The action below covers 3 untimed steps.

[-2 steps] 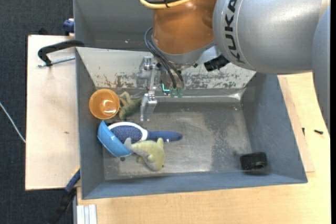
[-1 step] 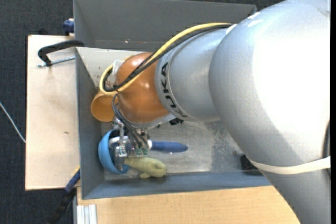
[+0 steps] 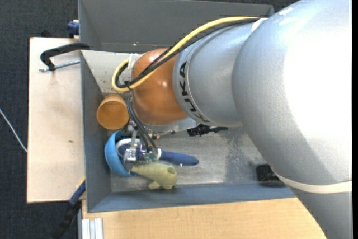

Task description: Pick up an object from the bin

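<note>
Lower-left corner of the grey bin (image 3: 168, 8), by the near wall: end effector (image 3: 138, 152), set low among a small cluster; whether it is released, clenched or grasping anything cannot be told. Item 1: blue curved plastic piece (image 3: 112, 158), scoop-like, against the left wall, touching or just beside the end effector. Item 2: pale yellow-green soft toy (image 3: 159, 175), fish-like, lying along the near wall just beside the end effector. Item 3: blue rod (image 3: 180, 160), flat on the floor, running rightward from the end effector; possibly part of the scoop, cannot tell. Item 4: tan cup (image 3: 112, 112), on its side, just behind the cluster and close under the orange wrist cover (image 3: 156, 92). Item 5: small black object (image 3: 267, 173), well apart in the near-right corner. Likely pick, by judgement: the blue piece or the toy, both nearest. Hazards: crowding may cause two things to be caught together, one then dropping on the lift; the curved hard plastic may slip or pivot out; the near walls leave little room, so a scrape against the corner is possible; the wrist cover may nudge the cup.
</note>
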Motion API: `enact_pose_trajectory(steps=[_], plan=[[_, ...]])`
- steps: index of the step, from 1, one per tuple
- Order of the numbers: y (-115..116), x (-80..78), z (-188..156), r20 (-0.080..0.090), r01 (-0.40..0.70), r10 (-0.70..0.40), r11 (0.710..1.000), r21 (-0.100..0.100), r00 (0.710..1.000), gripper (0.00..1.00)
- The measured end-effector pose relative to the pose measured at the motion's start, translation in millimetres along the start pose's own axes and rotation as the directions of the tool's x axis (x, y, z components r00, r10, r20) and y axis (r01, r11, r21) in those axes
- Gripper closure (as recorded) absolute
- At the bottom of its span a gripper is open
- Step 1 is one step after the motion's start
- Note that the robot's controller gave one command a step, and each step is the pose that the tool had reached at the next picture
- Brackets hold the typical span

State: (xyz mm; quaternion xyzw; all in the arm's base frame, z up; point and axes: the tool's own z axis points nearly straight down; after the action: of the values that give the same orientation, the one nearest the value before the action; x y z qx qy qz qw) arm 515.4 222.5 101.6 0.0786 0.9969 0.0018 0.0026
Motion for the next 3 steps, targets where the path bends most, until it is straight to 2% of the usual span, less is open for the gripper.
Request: enact_pose_trajectory(steps=[1,2,3], plan=[[6.6,-14.5,1.0,-0.001,-0.182,0.182,0.983,0.0,0.983,0.0],[7.1,-21.6,25.9,-0.005,-0.485,0.485,0.875,0.008,0.875,0.0],[-15.2,-22.6,26.6,-0.007,-0.641,0.641,0.767,-0.004,0.767,0.0]])
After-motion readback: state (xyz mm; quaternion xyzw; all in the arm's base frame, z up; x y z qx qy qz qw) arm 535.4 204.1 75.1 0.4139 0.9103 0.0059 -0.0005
